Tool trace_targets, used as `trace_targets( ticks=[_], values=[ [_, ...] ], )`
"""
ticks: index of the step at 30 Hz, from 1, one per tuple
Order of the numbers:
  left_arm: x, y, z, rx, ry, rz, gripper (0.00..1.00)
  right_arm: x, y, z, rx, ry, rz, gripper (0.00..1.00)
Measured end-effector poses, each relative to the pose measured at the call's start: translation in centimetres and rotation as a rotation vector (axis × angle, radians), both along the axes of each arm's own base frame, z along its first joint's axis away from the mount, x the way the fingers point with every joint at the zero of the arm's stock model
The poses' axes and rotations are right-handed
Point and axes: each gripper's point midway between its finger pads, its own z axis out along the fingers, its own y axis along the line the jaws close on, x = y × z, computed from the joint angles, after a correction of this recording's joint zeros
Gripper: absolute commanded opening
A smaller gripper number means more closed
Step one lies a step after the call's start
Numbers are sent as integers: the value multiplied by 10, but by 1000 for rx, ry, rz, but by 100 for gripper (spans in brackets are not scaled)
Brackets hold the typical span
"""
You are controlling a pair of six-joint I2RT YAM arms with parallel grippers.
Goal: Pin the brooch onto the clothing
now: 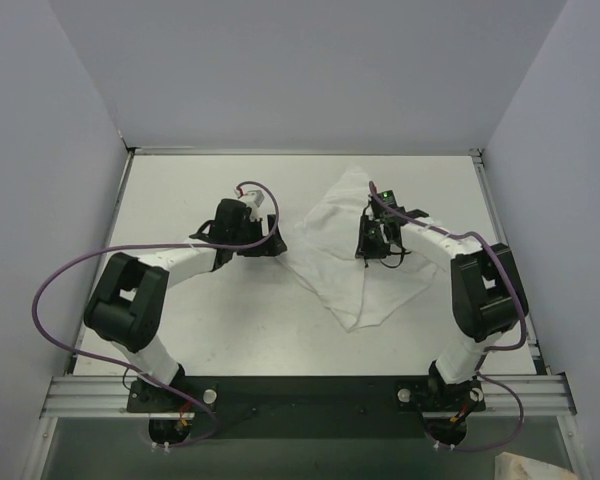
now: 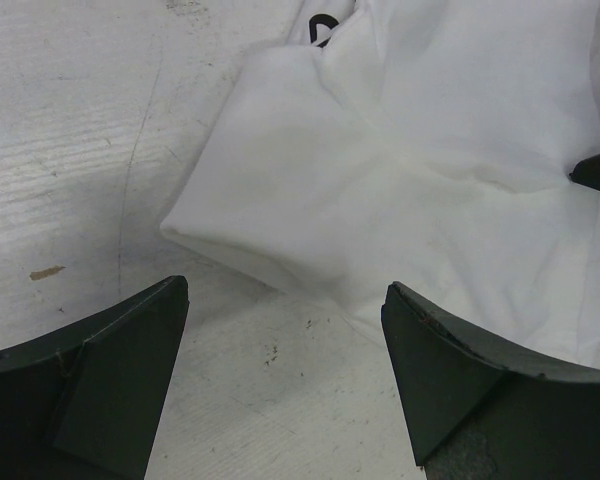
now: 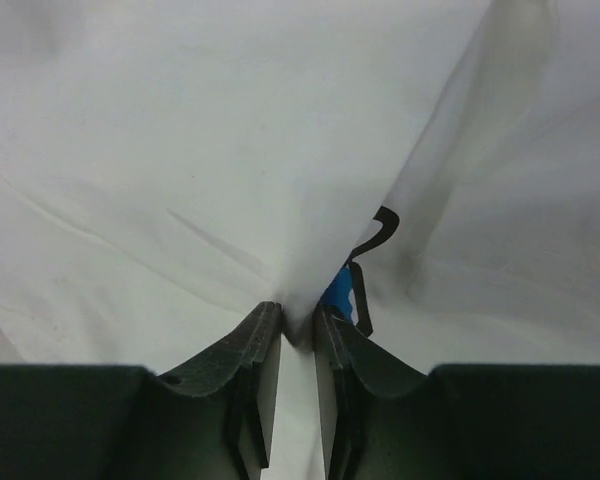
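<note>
- On the right half of the table the white T-shirt lies crumpled in a rough diamond; the right jaws are all but closed, pinching a raised ridge of its cloth, with a sliver of the blue print just beside the pinch
- Beside the shirt's left edge the left jaws stand wide apart with nothing between them, low over bare table; a rounded fold of cloth lies just ahead of them
- No view shows the brooch; I cannot tell where it is, so the step in hand looks to me like readying the cloth, not the pinning itself
- To do that well, I judge the right jaws should hold the ridge firmly without dragging the whole shirt; the left jaws could close low on the near fold and draw gently outward, so that the chest flattens; the print is the best landmark and should end facing up
- Thin, matte and soft, the cloth falls in loose creases and tents sharply at the pinch; it will likely slide on the table; the table is pale, hard and scuffed, with fine scratches; the jaw pads are dark, rigid, curved wedges
</note>
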Motion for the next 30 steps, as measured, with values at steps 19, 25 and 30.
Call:
trace_targets(
  ticks=[19, 25, 30],
  values=[
    [-1, 5, 25, -15, -49, 8, 89, 25, -7, 124, -10, -272, -2, 0],
    [-4, 9, 92, -67, -202, 13, 90, 16, -41, 272, 90, -671, -81, 0],
    [-16, 15, 144, -93, -316, 4, 91, -14, -12, 362, 204, -882, 63, 0]
  ],
)
